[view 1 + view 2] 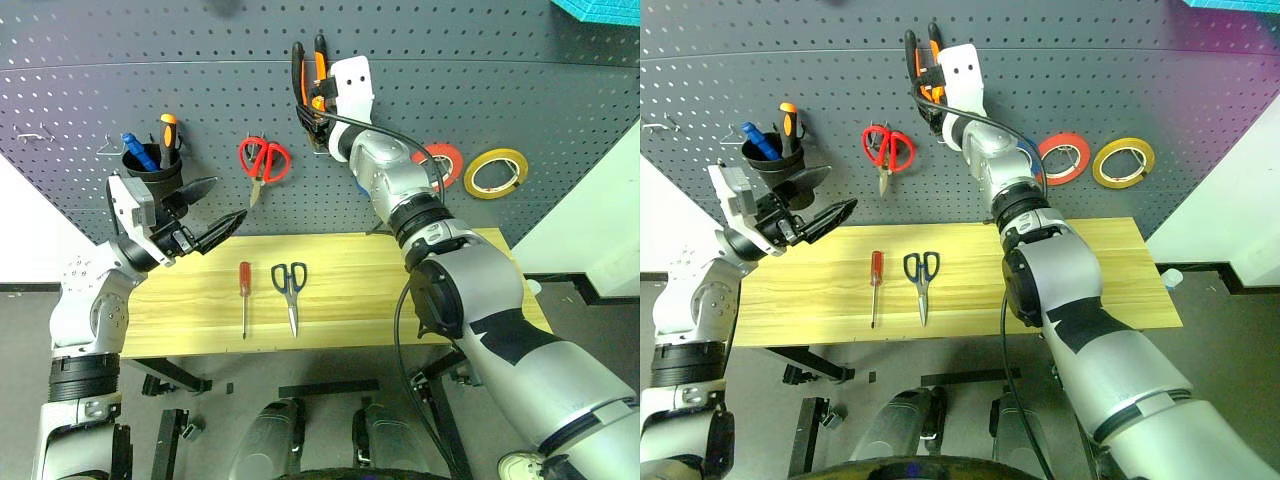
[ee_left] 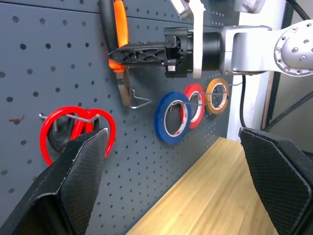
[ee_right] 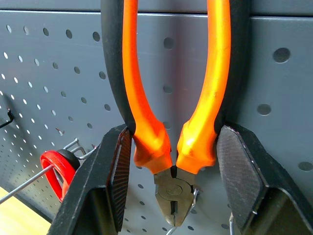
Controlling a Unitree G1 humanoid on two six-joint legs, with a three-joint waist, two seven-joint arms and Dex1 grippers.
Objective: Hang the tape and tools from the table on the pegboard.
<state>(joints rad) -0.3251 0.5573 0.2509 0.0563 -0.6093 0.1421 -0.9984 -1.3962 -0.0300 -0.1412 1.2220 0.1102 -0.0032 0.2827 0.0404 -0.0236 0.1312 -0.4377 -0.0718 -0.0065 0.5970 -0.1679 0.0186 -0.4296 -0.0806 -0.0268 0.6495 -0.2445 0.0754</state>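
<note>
- Right pincer (image 3: 171, 196) clenched on the pliers (image 3: 173, 98), one black finger pressed against each orange-and-black handle, handles up, nose down.
- Pliers held flat to the pegboard (image 1: 450, 90), nose touching or just beside a wire hook (image 2: 137, 102); cannot tell whether hooked on.
- Left pincer (image 1: 208, 215) released, fingers spread wide, nothing between them; hovered over the left part of the desk (image 1: 350, 290), aimed toward the board.
- Just beside the left pincer, on the board: black cup (image 1: 150, 170) holding a blue screwdriver (image 1: 137, 150) and an orange-black one (image 1: 168, 133).
- Between cup and pliers: red scissors (image 1: 264, 160) hung on a hook.
- Right of the pliers, in a row on hooks: blue roll (image 2: 172, 117), red roll (image 1: 1065, 158), yellow tape (image 1: 496, 172) farthest right, already on the board.
- On the desk, well below the pincers: red screwdriver (image 1: 244, 292) lying lengthwise, handle toward the board; black scissors (image 1: 290, 290) just beside it on the right, handles toward the board, blades shut.
- Both lay apart from each other, untouched by either pincer.
</note>
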